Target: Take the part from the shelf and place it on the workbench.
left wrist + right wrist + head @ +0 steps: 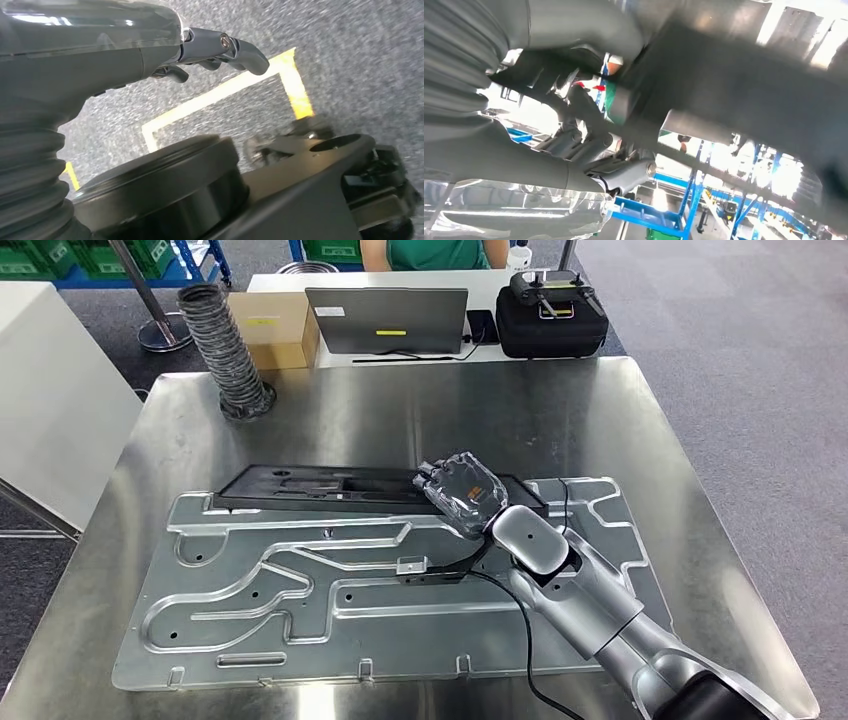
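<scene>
- The black part (380, 487) was tilted up, long-axis left to right, partly over a silver panel (300, 590).
- The right hand (462, 492) was on the part's right end; grip unclear.
- The left hand (210, 50) hung far off, fingers open, holding nothing.

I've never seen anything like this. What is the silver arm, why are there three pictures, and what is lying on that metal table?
The silver arm belongs to a two-legged humanoid robot. The wide picture comes from a camera on its head, looking down; the other two sit at its wrists. Its right hand, under a clear cover, rests on a long black part, which is tilted up over a big stamped metal panel on the steel workbench. Whether the fingers grip the part is hidden. The left hand hangs over the floor, fingers open, holding nothing. Behind the bench stands a laptop.
</scene>
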`<state>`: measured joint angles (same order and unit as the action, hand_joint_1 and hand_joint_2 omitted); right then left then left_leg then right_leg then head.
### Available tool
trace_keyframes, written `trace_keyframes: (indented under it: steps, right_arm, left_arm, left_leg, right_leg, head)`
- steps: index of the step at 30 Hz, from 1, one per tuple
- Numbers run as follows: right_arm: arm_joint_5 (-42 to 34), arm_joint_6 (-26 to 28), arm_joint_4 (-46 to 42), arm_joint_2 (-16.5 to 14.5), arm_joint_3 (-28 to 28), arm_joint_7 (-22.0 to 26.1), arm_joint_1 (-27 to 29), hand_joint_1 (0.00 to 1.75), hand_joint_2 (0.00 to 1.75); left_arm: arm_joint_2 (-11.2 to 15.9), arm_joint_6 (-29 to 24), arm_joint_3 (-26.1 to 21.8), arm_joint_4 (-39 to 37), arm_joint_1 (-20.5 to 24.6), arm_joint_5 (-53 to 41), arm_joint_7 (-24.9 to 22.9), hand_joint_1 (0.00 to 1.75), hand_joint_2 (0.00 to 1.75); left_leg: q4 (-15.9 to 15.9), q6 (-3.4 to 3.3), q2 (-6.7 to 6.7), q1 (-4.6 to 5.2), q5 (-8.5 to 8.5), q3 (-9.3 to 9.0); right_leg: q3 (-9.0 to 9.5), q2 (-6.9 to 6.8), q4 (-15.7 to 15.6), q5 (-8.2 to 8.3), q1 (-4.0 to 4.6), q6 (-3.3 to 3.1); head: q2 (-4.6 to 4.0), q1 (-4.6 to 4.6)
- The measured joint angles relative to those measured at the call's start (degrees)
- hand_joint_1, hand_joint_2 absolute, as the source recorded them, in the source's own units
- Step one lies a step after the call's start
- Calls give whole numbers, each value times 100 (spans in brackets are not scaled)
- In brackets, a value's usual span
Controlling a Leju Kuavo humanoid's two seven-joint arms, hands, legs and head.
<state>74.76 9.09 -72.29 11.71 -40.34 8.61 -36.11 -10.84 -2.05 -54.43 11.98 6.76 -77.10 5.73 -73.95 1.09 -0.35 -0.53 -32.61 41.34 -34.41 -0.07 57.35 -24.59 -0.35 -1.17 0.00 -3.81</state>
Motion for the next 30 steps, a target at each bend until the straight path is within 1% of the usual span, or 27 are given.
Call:
trace_keyframes:
  steps: [1, 2, 3, 4, 5, 6, 7, 9, 10, 11, 12, 14, 15, 16, 17, 18, 19, 20, 21, 22, 23, 25, 26, 27, 28, 29, 30]
  right_arm:
    - [15, -8, 1, -1, -2, -2, 7, 0, 0]
    - [27, -14, 2, -1, -3, -3, 12, 0, 0]
    - [40, -17, 2, -3, -2, -3, 15, 0, 0]
    - [53, -19, 3, -5, 1, -4, 17, 0, 0]
    - [66, -18, 3, -8, 4, -4, 13, 0, 0]
    - [83, -18, 3, -11, 7, 1, 10, 0, 0]
    - [97, -19, 3, -17, 8, 7, 8, 0, 0]
    - [115, -20, 3, -30, 11, 25, -2, 0, 0]
    - [119, -20, 3, -36, 15, 32, -11, 0, 0]
    - [121, -20, 4, -38, 19, 37, -26, 0, 0]
    - [124, -21, 8, -39, 21, 40, -37, 0, 0]
    - [130, -27, 24, -39, 19, 44, -43, 0, 0]
    - [133, -31, 33, -40, 16, 46, -33, 0, 0]
    - [134, -34, 42, -40, 14, 48, -24, 0, 0]
    - [134, -36, 48, -41, 13, 48, -21, 0, 0]
    - [134, -36, 52, -41, 14, 48, -27, 0, 0]
    - [134, -34, 54, -41, 16, 49, -41, 0, 0]
    - [134, -33, 56, -43, 17, 49, -59, 0, 0]
    - [135, -32, 58, -49, 19, 51, -75, 0, 0]
    - [136, -32, 62, -56, 19, 54, -87, 0, 0]
    - [136, -31, 68, -65, 19, 58, -94, 0, 0]
    - [136, -30, 78, -78, 23, 66, -105, 0, 0]
    - [136, -30, 84, -90, 25, 73, -119, 0, 0]
    - [135, -30, 91, -103, 26, 82, -134, 0, 0]
    - [135, -30, 100, -120, 25, 94, -145, 0, 0]
    - [134, -30, 115, -132, 22, 104, -151, 0, 0]
    - [134, -31, 132, -140, 18, 113, -150, 0, 0]
  left_arm:
    - [1, 3, 7, 0, 9, -9, 14, 0, 175]
    - [2, 3, 13, 0, 12, -9, 27, 0, 131]
    - [5, -1, 19, 0, 8, 4, 46, 0, 87]
    - [10, -2, 20, 0, 2, 32, 62, 0, 44]
    - [14, 4, 20, 0, -4, 64, 69, 0, 0]
    - [18, 19, 19, 0, -8, 88, 66, 0, 0]
    - [20, 41, 18, 0, -14, 102, 50, 0, 0]
    - [21, 80, 16, 0, -27, 114, 15, 0, 0]
    - [21, 90, 15, 0, -31, 118, 2, 0, 0]
    - [20, 95, 14, 0, -28, 122, -9, 0, 0]
    - [20, 97, 14, 0, -23, 126, -17, 0, 0]
    - [20, 98, 13, 0, -20, 127, -28, 0, 0]
    - [20, 98, 13, 0, -23, 128, -33, 0, 0]
    - [20, 99, 12, 0, -27, 130, -37, 0, 0]
    - [19, 103, 12, 0, -29, 134, -40, 0, 0]
    - [17, 108, 12, 0, -30, 139, -43, 0, 0]
    - [14, 116, 12, 0, -29, 145, -44, 0, 0]
    - [10, 126, 11, 0, -28, 151, -46, 0, 0]
    - [7, 134, 10, 0, -27, 159, -48, 0, 0]
    - [5, 143, 10, 0, -28, 168, -49, 0, 0]
    - [4, 152, 9, 0, -28, 177, -50, 0, 0]
    - [5, 165, 8, 0, -30, 191, -51, 0, 0]
    - [5, 169, 7, 0, -30, 194, -51, 0, 0]
    - [6, 169, 5, 0, -31, 198, -51, 0, 0]
    - [7, 170, 2, 0, -33, 201, -51, 0, 0]
    - [7, 172, -2, 0, -36, 202, -51, 0, 0]
    - [8, 173, -5, 0, -41, 202, -51, 0, 0]
  left_leg:
    - [-38, 4, 1, -2, 49, 14]
    - [157, 0, 2, -4, 205, -86]
    - [534, -12, 3, -6, 423, -273]
    - [932, -30, 3, -5, 587, -474]
    - [1260, -53, 0, -1, 693, -633]
    - [1453, -75, -5, 5, 729, -721]
    - [1515, -98, -12, 14, 709, -745]
    - [1552, -156, -21, 13, 729, -745]
    - [1573, -190, -22, 6, 744, -755]
    - [1597, -222, -19, -4, 761, -763]
    - [1615, -244, -15, -13, 773, -770]
    - [1618, -260, -11, -8, 777, -764]
    - [1616, -262, -10, -6, 776, -762]
    - [1612, -263, -13, -4, 775, -761]
    - [1607, -263, -18, -4, 774, -763]
    - [1601, -258, -24, -3, 771, -768]
    - [1596, -251, -27, -3, 767, -771]
    - [1589, -234, -29, 8, 762, -767]
    - [1585, -212, -26, 14, 760, -760]
    - [1585, -188, -22, 19, 759, -753]
    - [1591, -158, -19, 23, 762, -752]
    - [1587, -100, -14, 23, 743, -760]
    - [1506, -69, -10, 23, 678, -731]
    - [1312, -41, -7, 22, 553, -650]
    - [986, -18, -4, 12, 373, -505]
    - [590, 3, -3, 9, 183, -321]
    - [223, 18, -3, 5, 45, -143]
  right_leg:
    - [8, -1, 3, -7, 1, 1]
    - [21, 3, 9, -17, 1, 7]
    - [35, 9, 20, -32, 1, 18]
    - [44, 17, 36, -50, 6, 35]
    - [40, 25, 58, -64, 16, 57]
    - [30, 28, 75, -71, 23, 83]
    - [18, 30, 83, -71, 31, 110]
    - [9, 29, 87, -75, 23, 168]
    - [-8, 28, 135, -119, 17, 198]
    - [-68, 27, 275, -217, 8, 228]
    - [-186, 25, 536, -370, -3, 255]
    - [-542, 22, 1287, -713, -21, 299]
    - [-688, 21, 1584, -796, -30, 311]
    - [-745, 21, 1691, -775, -35, 314]
    - [-687, 21, 1563, -647, -39, 306]
    - [-526, 21, 1229, -446, -38, 286]
    - [-318, 20, 797, -262, -31, 254]
    - [-141, 16, 424, -127, -14, 222]
    - [-30, 15, 181, -59, 5, 193]
    - [14, 14, 71, -50, 25, 170]
    - [12, 14, 62, -49, 40, 153]
    - [28, 14, 21, -26, 17, 101]
    - [42, 9, -7, -11, 1, 70]
    - [55, 4, -34, 3, -14, 43]
    - [62, -1, -44, 8, -13, 27]
    - [59, -3, -42, 6, -8, 16]
    - [56, -4, -38, 4, -2, 12]
  head:
    - [0, 0]
    - [0, -1]
    - [0, 0]
    - [0, 0]
    - [0, 0]
    - [0, 1]
    - [0, 1]
    - [0, 0]
    - [0, 0]
    - [0, 1]
    - [0, 1]
    - [0, 1]
    - [0, 1]
    - [0, 1]
    - [0, 1]
    - [0, 1]
    - [0, 1]
    - [0, 1]
    - [0, 1]
    - [0, 1]
    - [0, 1]
    - [0, 1]
    - [0, 1]
    - [0, 1]
    - [0, 1]
    - [0, 1]
    - [0, 1]
